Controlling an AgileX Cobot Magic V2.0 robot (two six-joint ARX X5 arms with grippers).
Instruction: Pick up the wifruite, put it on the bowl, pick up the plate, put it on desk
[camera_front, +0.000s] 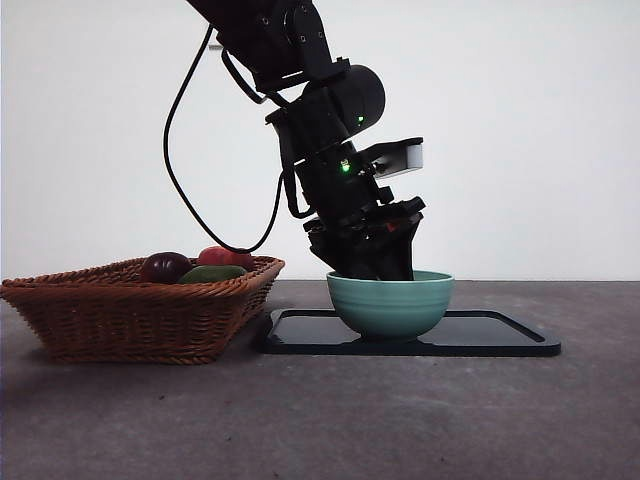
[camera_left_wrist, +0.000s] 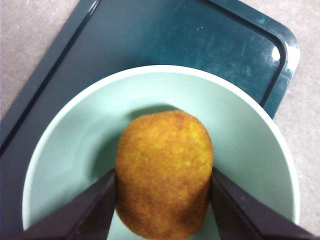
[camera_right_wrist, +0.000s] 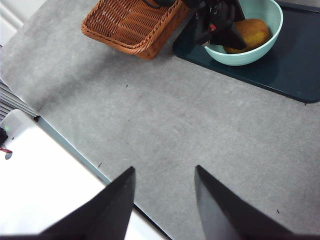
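The yellow-orange wifruite (camera_left_wrist: 165, 150) sits low inside the mint-green bowl (camera_left_wrist: 250, 145), between the jaws of my left gripper (camera_left_wrist: 164, 175), which is shut on it. In the front view the left gripper (camera_front: 375, 262) reaches down into the bowl (camera_front: 390, 305) and the fruit is hidden. The bowl stands on the black plate (camera_front: 490, 335), which lies on the grey desk (camera_front: 320, 420). The right wrist view shows the fruit (camera_right_wrist: 252, 32) in the bowl (camera_right_wrist: 250, 55). My right gripper (camera_right_wrist: 164, 172) is open and empty, high over the desk, far from the plate (camera_right_wrist: 280, 70).
A brown wicker basket (camera_front: 130, 310) stands left of the plate, close to its edge, holding a dark purple fruit (camera_front: 165, 267), a green fruit (camera_front: 212, 273) and a red one (camera_front: 222, 257). The desk's edge (camera_right_wrist: 70, 150) and a white surface lie near the right gripper.
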